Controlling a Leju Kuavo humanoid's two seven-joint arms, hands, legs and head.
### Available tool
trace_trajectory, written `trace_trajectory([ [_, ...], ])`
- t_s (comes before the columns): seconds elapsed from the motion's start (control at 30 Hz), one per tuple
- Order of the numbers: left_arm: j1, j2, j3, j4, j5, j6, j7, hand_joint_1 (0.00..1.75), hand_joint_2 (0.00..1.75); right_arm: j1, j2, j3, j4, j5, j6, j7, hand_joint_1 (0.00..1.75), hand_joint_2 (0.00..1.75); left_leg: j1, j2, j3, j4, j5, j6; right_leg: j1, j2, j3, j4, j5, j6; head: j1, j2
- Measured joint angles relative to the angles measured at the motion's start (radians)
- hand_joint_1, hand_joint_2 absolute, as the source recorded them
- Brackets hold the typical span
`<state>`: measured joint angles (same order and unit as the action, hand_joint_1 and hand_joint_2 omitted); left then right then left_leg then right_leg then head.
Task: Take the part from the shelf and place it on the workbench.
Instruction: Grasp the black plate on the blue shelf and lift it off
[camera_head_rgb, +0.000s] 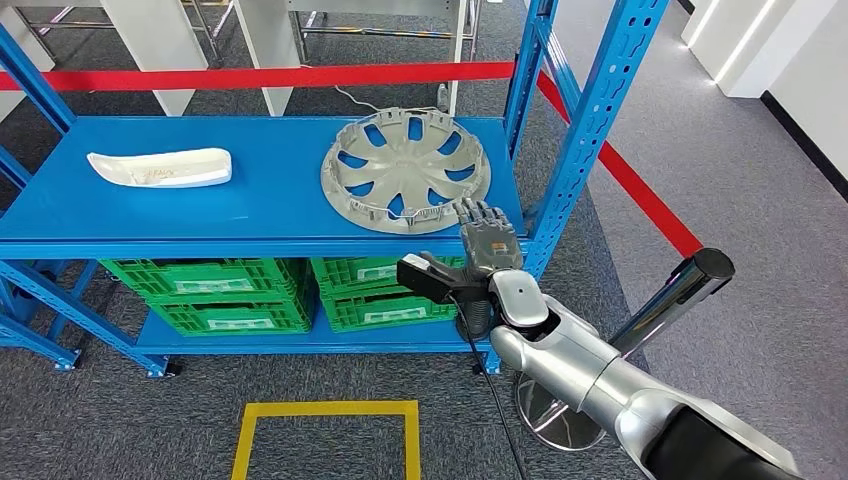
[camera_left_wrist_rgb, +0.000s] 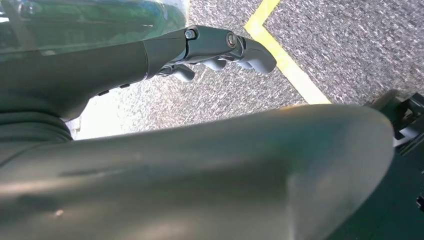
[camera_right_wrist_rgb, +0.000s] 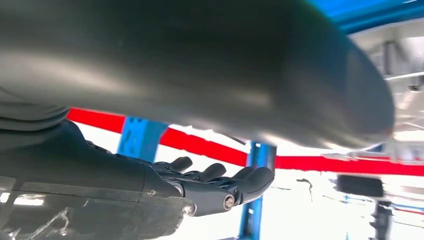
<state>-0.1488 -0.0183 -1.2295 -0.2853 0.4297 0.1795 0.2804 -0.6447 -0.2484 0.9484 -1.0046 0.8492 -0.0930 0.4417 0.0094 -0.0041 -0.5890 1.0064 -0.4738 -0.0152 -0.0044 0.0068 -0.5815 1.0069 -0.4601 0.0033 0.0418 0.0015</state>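
Note:
A grey wheel cover (camera_head_rgb: 405, 169) lies flat on the blue shelf (camera_head_rgb: 150, 215), near its right end. My right hand (camera_head_rgb: 482, 240) is raised at the shelf's front edge, just in front of the cover's near rim, fingers extended and apart, holding nothing. In the right wrist view its dark fingers (camera_right_wrist_rgb: 220, 176) stretch out with nothing in them, the thick thumb (camera_right_wrist_rgb: 225, 65) above. In the left wrist view my left hand (camera_left_wrist_rgb: 220, 47) hangs over grey carpet, fingers slightly curled, empty.
A white curved part (camera_head_rgb: 160, 167) lies on the shelf's left side. Green crates (camera_head_rgb: 230, 290) sit on the lower shelf. Blue uprights (camera_head_rgb: 580, 130) flank the shelf's right end, with red barrier tape (camera_head_rgb: 640, 190) behind. A yellow floor square (camera_head_rgb: 325, 435) marks the carpet.

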Motion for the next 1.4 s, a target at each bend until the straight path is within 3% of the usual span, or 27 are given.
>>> trace_trajectory([
  [0.2, -0.008, 0.000, -0.001, 0.000, -0.020, -0.017, 0.005, 0.00, 0.00, -0.034, 0.035, 0.015, -0.002, 0.038, 0.025, -0.059, 0.00, 0.00, 0.002, 0.000, 0.001, 0.000, 0.001, -0.002, 0.002, 0.000, -0.001, 0.003, -0.001, -0.002, 0.000, 0.000],
  [0.77, -0.009, 0.001, -0.001, 0.001, -0.031, -0.035, 0.018, 0.00, 0.00, -0.088, 0.107, 0.068, 0.019, 0.028, 0.042, -0.100, 0.00, 0.00, 0.001, 0.000, 0.001, 0.000, 0.000, -0.001, 0.001, 0.000, -0.002, 0.005, -0.002, -0.003, 0.000, 0.000],
  [0.93, -0.006, 0.002, -0.001, 0.002, -0.033, -0.035, 0.018, 0.00, 0.00, -0.086, 0.116, 0.082, 0.032, 0.018, 0.040, -0.103, 0.00, 0.00, -0.006, -0.001, 0.001, 0.001, -0.003, 0.006, -0.006, 0.000, -0.001, 0.003, -0.002, 0.004, 0.000, 0.000],
  [1.03, -0.004, 0.002, -0.001, 0.003, -0.033, -0.034, 0.018, 0.00, 0.00, -0.082, 0.119, 0.084, 0.038, 0.012, 0.038, -0.103, 0.00, 0.00, -0.007, -0.001, 0.005, -0.006, -0.001, 0.016, -0.009, 0.000, 0.000, 0.010, 0.008, 0.015, 0.000, 0.000],
  [1.1, -0.004, 0.002, -0.001, 0.003, -0.033, -0.033, 0.018, 0.00, 0.00, -0.080, 0.119, 0.084, 0.041, 0.010, 0.037, -0.103, 0.00, 0.00, -0.002, 0.000, 0.015, -0.016, 0.000, 0.023, -0.009, 0.000, -0.012, 0.038, -0.002, 0.023, 0.002, 0.000],
  [1.13, -0.004, 0.002, -0.001, 0.003, -0.033, -0.033, 0.018, 0.00, 0.00, -0.079, 0.119, 0.084, 0.042, 0.010, 0.037, -0.103, 0.00, 0.00, 0.001, 0.000, 0.020, -0.020, -0.001, 0.025, -0.009, 0.000, -0.030, 0.074, -0.023, 0.025, 0.005, 0.000],
  [1.23, -0.002, 0.001, -0.001, 0.003, -0.033, -0.033, 0.017, 0.00, 0.00, -0.070, 0.118, 0.085, 0.045, 0.008, 0.036, -0.101, 0.00, 0.00, 0.003, 0.001, 0.024, -0.020, -0.005, 0.027, -0.013, -0.001, -0.126, 0.246, -0.103, 0.031, 0.013, 0.000],
  [1.27, -0.001, 0.000, -0.001, 0.003, -0.032, -0.032, 0.017, 0.00, 0.00, -0.065, 0.118, 0.086, 0.046, 0.007, 0.037, -0.101, 0.00, 0.00, 0.004, 0.001, 0.025, -0.019, -0.007, 0.026, -0.014, -0.001, -0.146, 0.276, -0.108, 0.031, 0.013, 0.000],
  [1.3, 0.001, 0.000, -0.001, 0.003, -0.032, -0.032, 0.017, 0.00, 0.00, -0.061, 0.117, 0.087, 0.047, 0.006, 0.037, -0.100, 0.00, 0.00, 0.005, 0.000, 0.028, -0.018, -0.010, 0.023, -0.014, -0.001, -0.148, 0.269, -0.092, 0.031, 0.013, 0.000],
  [1.33, 0.003, 0.000, -0.001, 0.003, -0.032, -0.031, 0.017, 0.00, 0.00, -0.058, 0.117, 0.087, 0.048, 0.005, 0.036, -0.099, 0.00, 0.00, 0.007, -0.001, 0.033, -0.016, -0.015, 0.018, -0.016, -0.001, -0.132, 0.224, -0.057, 0.030, 0.014, 0.000],
  [1.37, 0.005, 0.000, -0.001, 0.003, -0.032, -0.031, 0.016, 0.00, 0.00, -0.057, 0.116, 0.087, 0.049, 0.005, 0.036, -0.098, 0.00, 0.00, 0.009, -0.001, 0.038, -0.014, -0.021, 0.012, -0.016, -0.002, -0.104, 0.155, -0.016, 0.030, 0.014, 0.000],
  [1.4, 0.006, 0.000, -0.001, 0.003, -0.032, -0.030, 0.016, 0.00, 0.00, -0.057, 0.115, 0.087, 0.049, 0.004, 0.037, -0.097, 0.00, 0.00, 0.010, -0.001, 0.043, -0.011, -0.027, 0.006, -0.015, -0.003, -0.079, 0.092, 0.008, 0.030, 0.014, 0.000],
])
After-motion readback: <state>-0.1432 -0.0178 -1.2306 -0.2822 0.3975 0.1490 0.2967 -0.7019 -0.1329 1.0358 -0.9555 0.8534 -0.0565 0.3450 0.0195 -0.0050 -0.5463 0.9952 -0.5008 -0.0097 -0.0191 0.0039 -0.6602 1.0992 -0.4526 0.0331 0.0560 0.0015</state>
